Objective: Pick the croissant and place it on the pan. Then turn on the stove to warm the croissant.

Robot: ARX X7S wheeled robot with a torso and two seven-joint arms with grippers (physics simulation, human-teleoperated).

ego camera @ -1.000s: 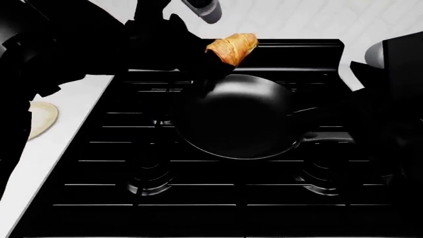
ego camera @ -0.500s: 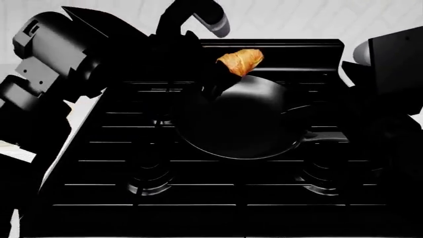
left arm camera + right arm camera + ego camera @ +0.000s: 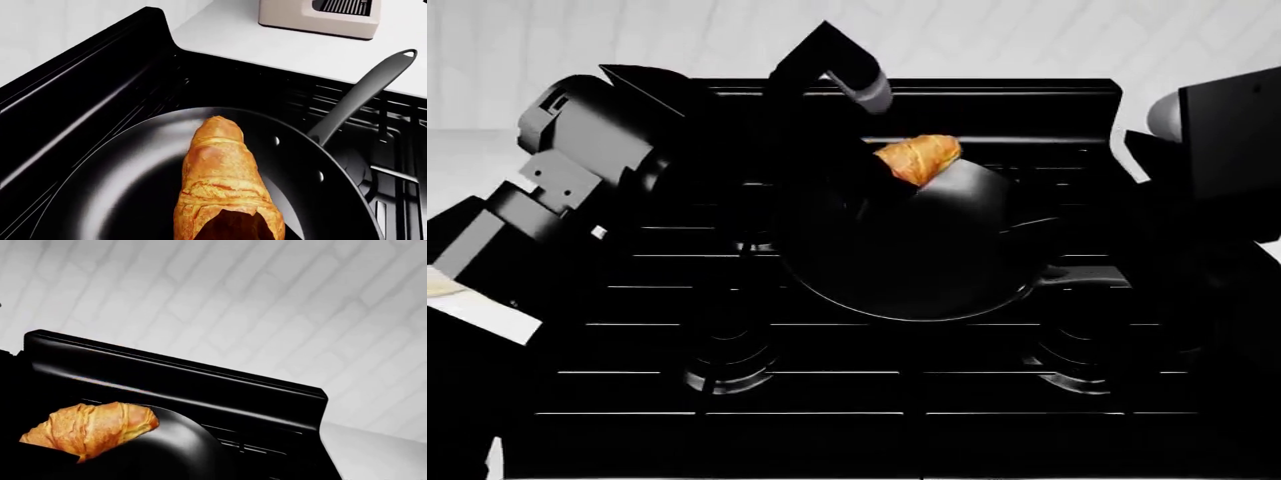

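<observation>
Left gripper (image 3: 874, 180) clamped on the croissant (image 3: 918, 158), pastry jutting from its fingers above the pan (image 3: 914, 255). Right gripper hard to make out, state impossible to tell.

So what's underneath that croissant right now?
The pan lies below the croissant, which the left gripper holds above its black inside. Under the pan are the stove grates. The croissant's gripped end is hidden.

Croissant (image 3: 918, 159) held by left arm's fingers (image 3: 874, 180), over pan's (image 3: 921, 260) far rim
</observation>
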